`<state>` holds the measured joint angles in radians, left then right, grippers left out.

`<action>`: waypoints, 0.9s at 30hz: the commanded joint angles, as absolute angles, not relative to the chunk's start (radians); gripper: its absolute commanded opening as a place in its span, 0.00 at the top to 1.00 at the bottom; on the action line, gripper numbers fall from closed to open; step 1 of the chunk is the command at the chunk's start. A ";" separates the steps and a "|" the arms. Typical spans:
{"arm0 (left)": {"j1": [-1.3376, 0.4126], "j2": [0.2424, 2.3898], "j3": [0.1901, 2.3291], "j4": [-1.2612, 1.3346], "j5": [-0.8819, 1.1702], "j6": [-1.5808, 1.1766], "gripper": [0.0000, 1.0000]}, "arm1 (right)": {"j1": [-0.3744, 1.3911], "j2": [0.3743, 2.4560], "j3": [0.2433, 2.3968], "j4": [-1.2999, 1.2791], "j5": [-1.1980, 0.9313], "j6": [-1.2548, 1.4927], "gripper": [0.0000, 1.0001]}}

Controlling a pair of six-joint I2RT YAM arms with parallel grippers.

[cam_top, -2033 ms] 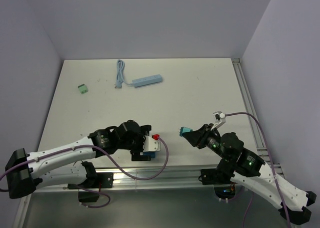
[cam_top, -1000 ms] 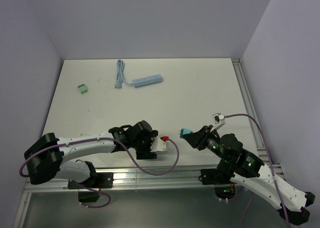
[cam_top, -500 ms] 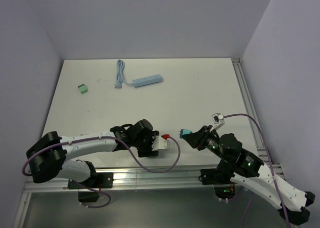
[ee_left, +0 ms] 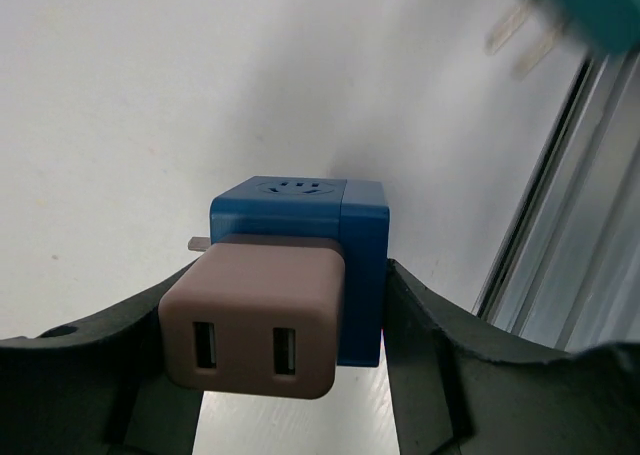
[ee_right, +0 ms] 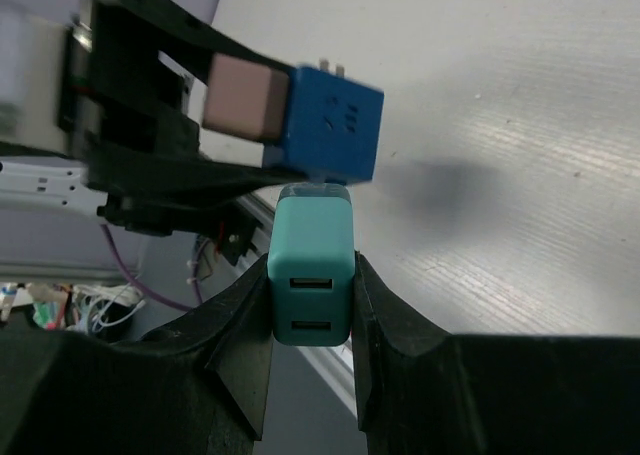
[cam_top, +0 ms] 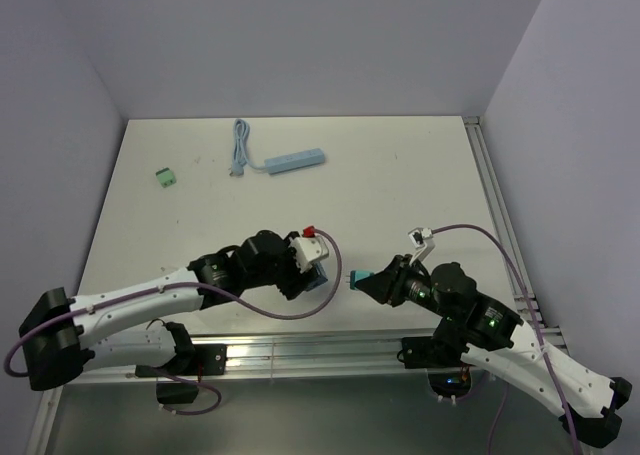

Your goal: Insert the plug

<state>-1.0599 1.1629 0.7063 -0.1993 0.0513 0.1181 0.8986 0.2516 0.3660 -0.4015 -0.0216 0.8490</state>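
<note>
My left gripper (cam_top: 303, 263) is shut on a blue socket cube (ee_left: 300, 210) with a pinkish-brown USB adapter (ee_left: 255, 320) plugged into its near face, and holds it off the white table (cam_top: 300, 200). In the right wrist view the cube (ee_right: 330, 125) hangs just ahead of the teal plug (ee_right: 311, 270), which my right gripper (ee_right: 311, 275) is shut on. The plug's metal prongs (ee_left: 520, 35) point toward the cube, a small gap away. From above, the plug (cam_top: 362, 278) sits right of the cube (cam_top: 320, 278).
A light blue power strip (cam_top: 295, 161) with its coiled cable (cam_top: 240, 147) lies at the back of the table. A small green block (cam_top: 166, 177) is at the back left. Aluminium rails run along the near edge (cam_top: 300, 350) and the right side (cam_top: 495, 205).
My left gripper closed in on the cube, lifted it off the table and turned it toward the right. My right gripper moved left with the teal plug, narrowing the gap.
</note>
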 commanded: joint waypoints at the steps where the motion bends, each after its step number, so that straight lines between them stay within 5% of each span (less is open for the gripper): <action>1: -1.061 1.054 0.712 -0.041 -0.009 -0.041 1.00 | 0.893 0.248 0.370 -0.319 -0.093 0.871 1.00; 19: -1.063 0.740 0.696 -0.178 0.379 0.191 1.00 | 0.893 0.403 0.549 -0.339 -0.224 0.879 1.00; 27: -1.065 0.643 0.683 -0.253 0.364 0.248 1.00 | 0.893 0.452 0.681 -0.373 -0.302 0.923 1.00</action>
<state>-1.0618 0.6556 0.6762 -0.2668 0.3435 0.1997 0.8986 0.4416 0.5911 -0.3771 -0.2684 0.9012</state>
